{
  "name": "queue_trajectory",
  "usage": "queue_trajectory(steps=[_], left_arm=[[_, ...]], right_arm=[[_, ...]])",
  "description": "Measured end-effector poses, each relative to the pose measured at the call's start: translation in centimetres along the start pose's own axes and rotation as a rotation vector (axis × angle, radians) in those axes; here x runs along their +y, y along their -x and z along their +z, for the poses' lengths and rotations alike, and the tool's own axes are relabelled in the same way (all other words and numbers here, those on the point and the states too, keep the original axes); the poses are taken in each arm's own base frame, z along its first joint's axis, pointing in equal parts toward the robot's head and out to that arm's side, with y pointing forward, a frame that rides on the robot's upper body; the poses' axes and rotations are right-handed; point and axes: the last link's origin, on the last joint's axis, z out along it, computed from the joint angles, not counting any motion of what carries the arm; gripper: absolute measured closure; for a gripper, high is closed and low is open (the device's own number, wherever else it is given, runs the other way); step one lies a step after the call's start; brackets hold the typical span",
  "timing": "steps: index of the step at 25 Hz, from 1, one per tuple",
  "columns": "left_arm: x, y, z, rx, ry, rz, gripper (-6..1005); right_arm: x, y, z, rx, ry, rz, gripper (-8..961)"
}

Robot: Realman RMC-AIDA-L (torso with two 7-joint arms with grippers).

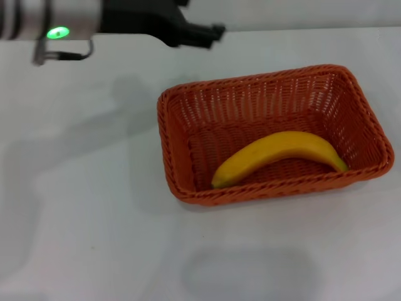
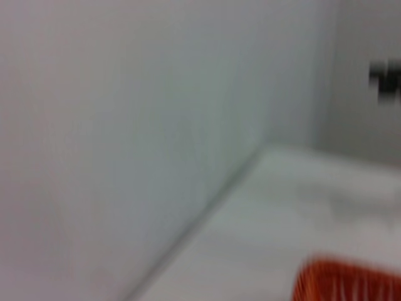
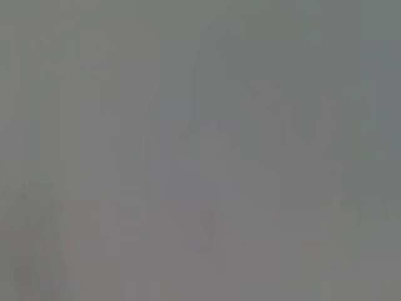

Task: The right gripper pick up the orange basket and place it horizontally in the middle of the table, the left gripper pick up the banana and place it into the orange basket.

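The orange basket (image 1: 273, 132) lies lengthwise across the white table (image 1: 81, 188), a little right of the middle in the head view. The yellow banana (image 1: 277, 157) rests inside it on the basket floor, curved, with one end near the front wall and the other toward the right wall. My left gripper (image 1: 202, 31) hangs above the table's far edge, behind the basket's left corner and apart from it, with nothing in it. A corner of the basket (image 2: 348, 282) shows in the left wrist view. My right gripper is out of view; its wrist view shows only plain grey.
The left arm (image 1: 56, 25) with a green light reaches in from the top left. A pale wall (image 2: 125, 125) meets the table's far edge. Bare tabletop lies left of and in front of the basket.
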Motion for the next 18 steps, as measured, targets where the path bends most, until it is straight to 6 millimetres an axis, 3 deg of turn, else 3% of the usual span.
queue_trajectory(steps=[1,7,18], left_arm=[[-0.3,0.9,-1.8,0.085,-0.023,-0.016,106],[-0.5,5.2,-7.2,0.309,-0.111,-0.054,106],[-0.4,15.4,-15.3,0.595,-0.445,-0.122,106]], right_arm=[[0.1,-0.1,0.0,-0.007,0.004,-0.001,98],[0.9,-0.7,-0.1,-0.066,0.024,0.002,98],[0.3,-3.9,-2.7,-0.073,-0.082,0.061,99]])
